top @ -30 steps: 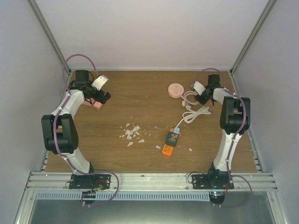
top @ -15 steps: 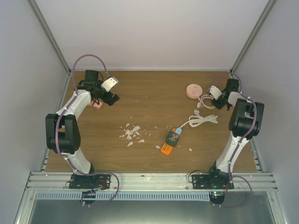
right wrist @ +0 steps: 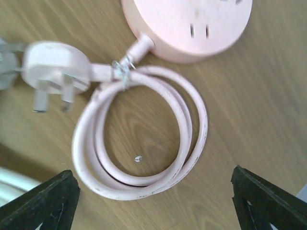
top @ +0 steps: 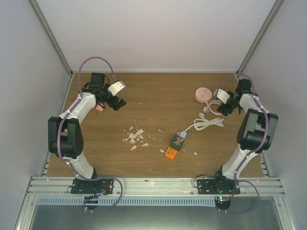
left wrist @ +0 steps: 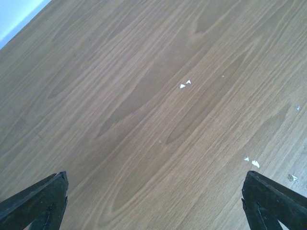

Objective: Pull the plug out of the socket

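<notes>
Well off table (top: 110, 160) edges, socket (top: 170, 153)

Brown wooden table (top: 153, 96) with darker wavy grain. The socket strip (top: 171, 153) is orange with a teal-green patterned middle. At its far end sits a pale blue plug (top: 183, 134) with a white cable (top: 208, 123). Left of the strip lie white scraps (top: 135, 136). Beyond the strip to the right, the round hub (right wrist: 187, 24), coiled cord (right wrist: 197, 124) and three-pin plug (right wrist: 55, 67) are all pale pink.

The socket strip (top: 171, 153) sat near table (top: 153, 91) centre w/ plug (top: 179, 140) at its far end — cord (top: 208, 123) coiled to the right. A round extension (top: 202, 94) lay behind the cord; scraps (top: 135, 136) left of strip.
</notes>
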`<state>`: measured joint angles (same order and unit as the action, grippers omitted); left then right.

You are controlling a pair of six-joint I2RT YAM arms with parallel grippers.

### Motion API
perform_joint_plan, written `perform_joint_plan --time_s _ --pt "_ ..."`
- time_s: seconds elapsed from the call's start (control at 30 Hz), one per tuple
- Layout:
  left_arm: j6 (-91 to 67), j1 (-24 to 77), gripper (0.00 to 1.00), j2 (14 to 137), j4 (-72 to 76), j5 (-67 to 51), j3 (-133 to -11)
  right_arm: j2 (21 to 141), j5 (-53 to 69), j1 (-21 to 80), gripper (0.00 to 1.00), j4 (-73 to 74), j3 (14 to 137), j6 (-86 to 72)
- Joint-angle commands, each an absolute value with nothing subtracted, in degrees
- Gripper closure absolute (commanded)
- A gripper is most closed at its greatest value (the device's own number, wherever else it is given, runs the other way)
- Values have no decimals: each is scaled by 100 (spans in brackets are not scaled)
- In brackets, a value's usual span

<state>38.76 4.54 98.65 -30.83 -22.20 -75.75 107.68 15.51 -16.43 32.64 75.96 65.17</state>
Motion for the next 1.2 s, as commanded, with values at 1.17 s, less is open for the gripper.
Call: perform_joint_plan --time_s 1.17 --pt "4108 461 1 8734 -3381 -3678 -7348 9822 2989 1768 0 5283 6146 11331"
